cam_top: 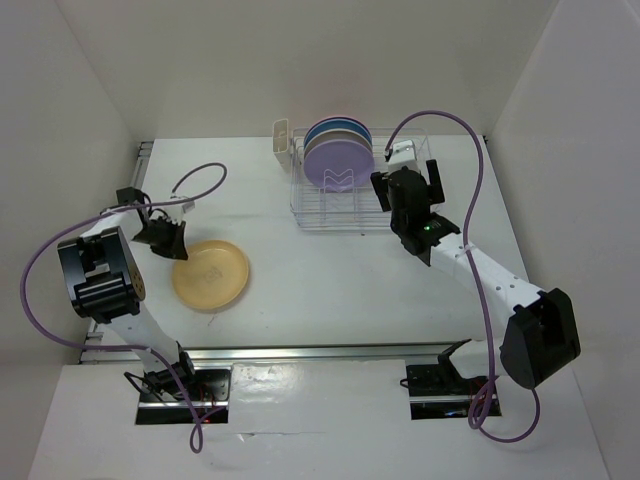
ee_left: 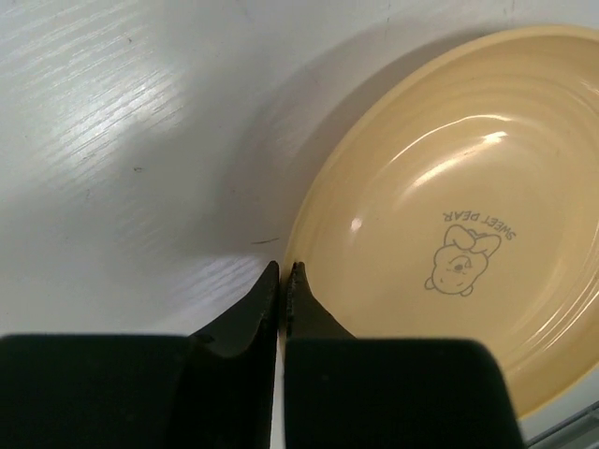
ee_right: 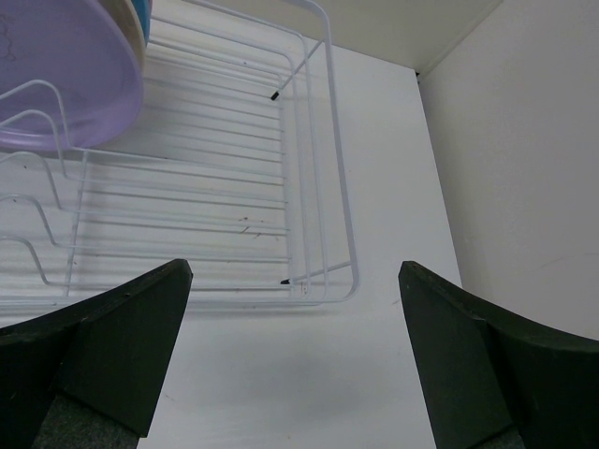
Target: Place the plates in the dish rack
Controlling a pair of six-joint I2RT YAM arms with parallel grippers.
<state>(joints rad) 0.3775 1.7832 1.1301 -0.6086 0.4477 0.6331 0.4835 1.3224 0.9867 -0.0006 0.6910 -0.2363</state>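
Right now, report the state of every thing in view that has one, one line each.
orange-yellow plate: flat on the table, outside the dish rack.
purple plate: upright in the dish rack, frontmost.
plates behind it: upright in the rack, only edges showing.
dish rack: holds plates in its left part.
left gripper: shut, tips at the orange-yellow plate's rim.
right gripper: open, holding nothing, by the rack's right end.
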